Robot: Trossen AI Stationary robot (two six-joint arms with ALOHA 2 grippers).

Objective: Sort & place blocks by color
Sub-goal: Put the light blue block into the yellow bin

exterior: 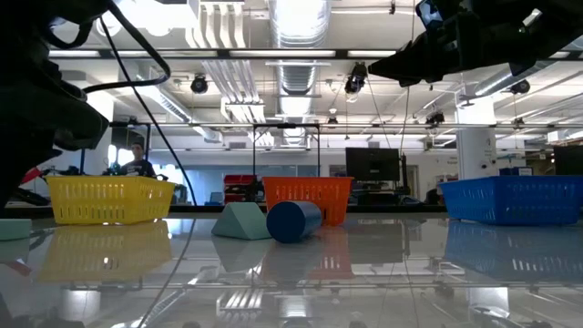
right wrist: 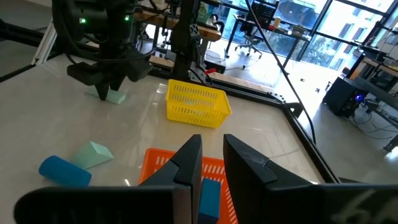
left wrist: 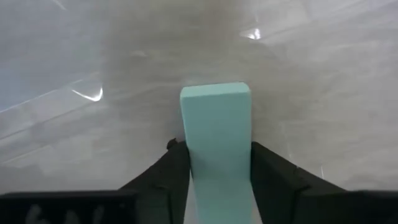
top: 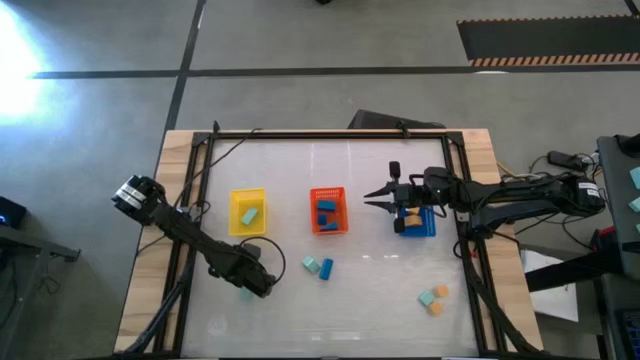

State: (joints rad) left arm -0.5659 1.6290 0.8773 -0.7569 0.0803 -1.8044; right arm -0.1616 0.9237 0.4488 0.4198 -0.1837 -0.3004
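Down at the table's near-left, the left end effector (top: 252,288) has its fingers (left wrist: 168,177) pressed on both sides of a pale teal block (left wrist: 216,134) resting on the table (top: 380,300); over between the orange basket (top: 329,211) and the blue basket (top: 428,226), the right end effector (top: 376,198) hangs with fingers closed, holding nothing.

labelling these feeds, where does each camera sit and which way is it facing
High: above the table, straight down; both arms, yellow basket.
Low: at tabletop height, level toward the room; arm parts above, teal wedge.
Left wrist: on the left arm, facing the tabletop; left hand around a teal block.
Right wrist: on the right arm, facing across; right hand.
Shared: high and right wrist both show the yellow basket.
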